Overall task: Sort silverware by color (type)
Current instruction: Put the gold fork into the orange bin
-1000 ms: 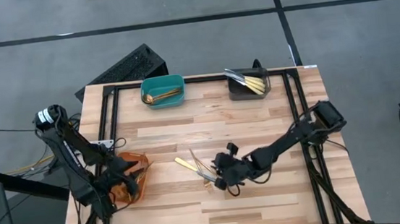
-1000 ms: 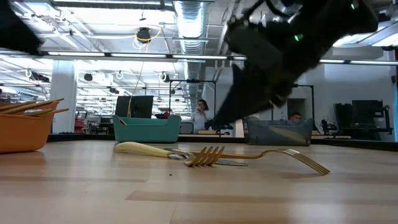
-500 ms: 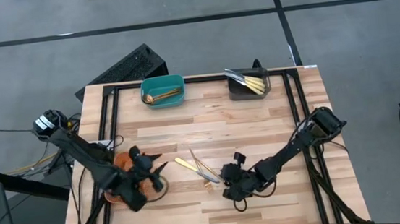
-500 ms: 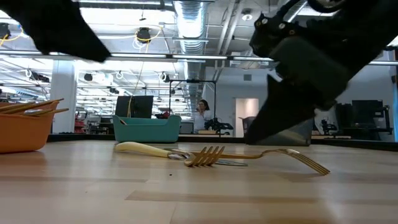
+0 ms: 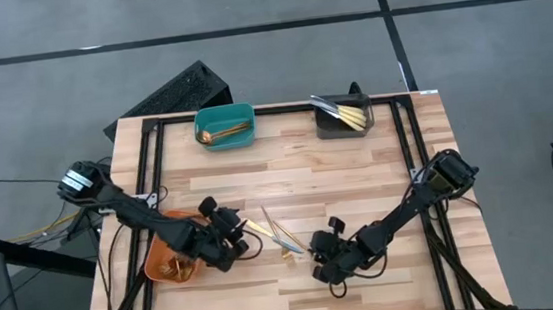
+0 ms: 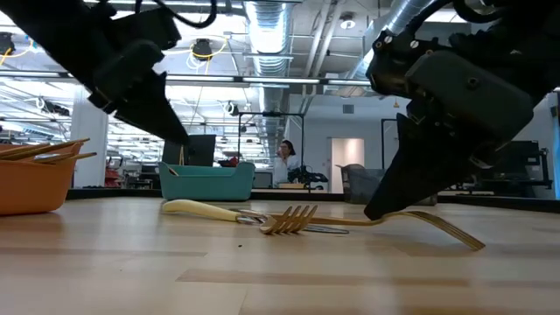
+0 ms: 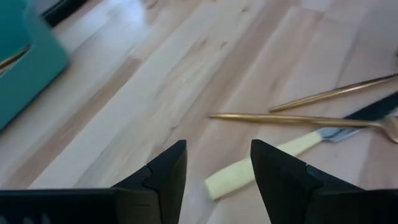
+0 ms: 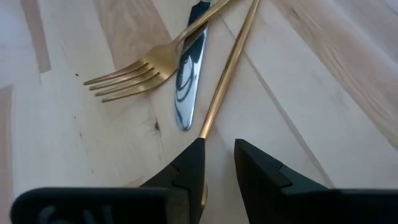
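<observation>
A small heap of gold silverware (image 5: 279, 237) lies mid-table. It holds a fork (image 8: 127, 74), a knife with a cream handle (image 7: 249, 171) and a silvery blade (image 8: 185, 93), and a second fork (image 6: 437, 229). My right gripper (image 8: 219, 144) is down at the table, open by a narrow gap, its fingers on either side of the second fork's handle. My left gripper (image 7: 217, 149) hangs open above the table just left of the knife's handle end, with nothing between its fingers. My right gripper comes slanting down over the second fork's handle (image 8: 214, 109), along its length. The handle runs in between the fingers close against one fingertip (image 8: 194, 152); a gap stays at the other finger. The fork lies on the table, and whether the finger touches it, I cannot tell.
An orange bin (image 5: 156, 266) with gold pieces stands at the near left beside my left arm. A teal bin (image 5: 225, 125) and a dark bin (image 5: 343, 119) with cutlery stand at the far edge. Bare wood lies between them and the heap.
My left gripper has swung from over the orange bin toward the table's right, sinking and rolling, and now stands by the knife handle. My right gripper has come down and toward the near edge onto the second fork's handle; that fork's tines have slid a little.
</observation>
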`<state>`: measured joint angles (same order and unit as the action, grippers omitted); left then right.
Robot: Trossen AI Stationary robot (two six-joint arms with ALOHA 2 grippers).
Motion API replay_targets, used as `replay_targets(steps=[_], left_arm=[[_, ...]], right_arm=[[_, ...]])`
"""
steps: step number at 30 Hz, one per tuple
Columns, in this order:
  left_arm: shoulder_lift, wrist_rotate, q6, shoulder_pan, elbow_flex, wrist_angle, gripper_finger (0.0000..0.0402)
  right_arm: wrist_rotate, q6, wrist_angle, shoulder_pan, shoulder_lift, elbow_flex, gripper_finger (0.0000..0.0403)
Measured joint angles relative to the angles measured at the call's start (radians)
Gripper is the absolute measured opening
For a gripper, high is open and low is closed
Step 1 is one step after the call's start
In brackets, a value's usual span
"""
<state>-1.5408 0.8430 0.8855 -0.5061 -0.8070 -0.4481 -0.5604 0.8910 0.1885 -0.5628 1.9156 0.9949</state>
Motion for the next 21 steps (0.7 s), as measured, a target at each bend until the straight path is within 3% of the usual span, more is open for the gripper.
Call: replay_targets(steps=[5,9,15,21], left_arm=[[0.001,-0.027,-0.13,0.02,0.0,0.088,0.0167],[0.002,-0.027,-0.165,0.028,0.0,0.11,0.0167],[0.002,-0.025,-0.135,0.03,0.0,0.109,0.0167],[0.002,0.004,-0.119,0.03,0.0,0.121,0.0167]], right_arm=[[0.003,-0.004,0.05,0.009,-0.01,-0.007,0.0064],[-0.042,-0.023,0.123,0.008,-0.039,-0.006,0.0052],[-0.087,-0.028,0.242,0.003,-0.117,-0.007,0.0078],[-0.159,-0.104,0.148,-0.016,-0.148,-0.007,0.0127]])
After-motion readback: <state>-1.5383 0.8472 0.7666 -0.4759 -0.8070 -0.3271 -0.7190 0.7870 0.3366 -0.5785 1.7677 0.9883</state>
